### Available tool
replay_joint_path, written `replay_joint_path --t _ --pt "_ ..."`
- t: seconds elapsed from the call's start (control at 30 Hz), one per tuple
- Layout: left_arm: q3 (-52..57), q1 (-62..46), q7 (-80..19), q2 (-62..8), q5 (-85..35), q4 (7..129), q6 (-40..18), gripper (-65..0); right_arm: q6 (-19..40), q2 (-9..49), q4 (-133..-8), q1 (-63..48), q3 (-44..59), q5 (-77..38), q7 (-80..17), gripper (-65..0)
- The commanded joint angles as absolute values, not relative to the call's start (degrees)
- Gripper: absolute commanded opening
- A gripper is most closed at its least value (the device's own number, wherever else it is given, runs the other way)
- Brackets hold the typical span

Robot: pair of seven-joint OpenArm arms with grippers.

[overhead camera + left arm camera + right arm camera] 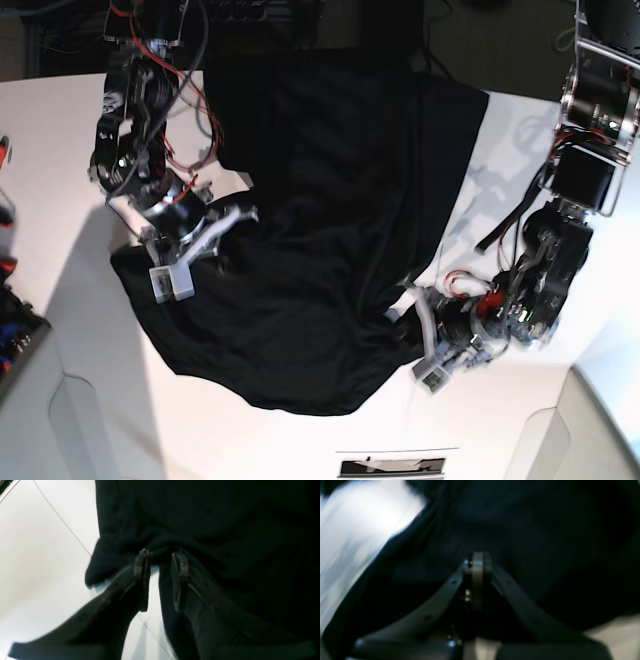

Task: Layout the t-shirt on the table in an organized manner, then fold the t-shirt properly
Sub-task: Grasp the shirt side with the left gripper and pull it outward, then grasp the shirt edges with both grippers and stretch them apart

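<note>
The black t-shirt (330, 230) lies rumpled across the middle of the white table (70, 150), no print showing. My right gripper (225, 225) is at the shirt's left edge. In the right wrist view its jaws (477, 560) are pressed together with black fabric (532, 542) bunched around the tips. My left gripper (405, 305) is at the shirt's lower right edge. In the left wrist view it (160, 556) stands slightly open. A strip of the shirt (200, 517) hangs between the fingers, with white table (37, 555) showing through the gap.
A thin dark seam line (62, 520) crosses the table. A bin with coloured items (12, 330) sits at the left edge. A white label (390, 465) lies at the near edge. Dark equipment and cables (250, 20) stand behind the table.
</note>
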State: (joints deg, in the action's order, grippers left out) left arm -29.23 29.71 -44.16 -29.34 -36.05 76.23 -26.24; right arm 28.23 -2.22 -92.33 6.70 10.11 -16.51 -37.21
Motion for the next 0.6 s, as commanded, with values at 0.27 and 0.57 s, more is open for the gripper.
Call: replay_joint_path --t 0.27,0.57 --pt "-23.92 8.36 -43.75 -37.76 -28.97 89.01 -20.36 -46.9 26.76 4.16 -76.99 24.40 10.11 -11.25 -30.94 -65.0" --pt "-14.66 -11.35 -41.19 -37.71 -28.12 98.94 -23.42 -46.9 26.83 10.02 -53.82 28.67 10.07 -9.17 -23.31 -65.0"
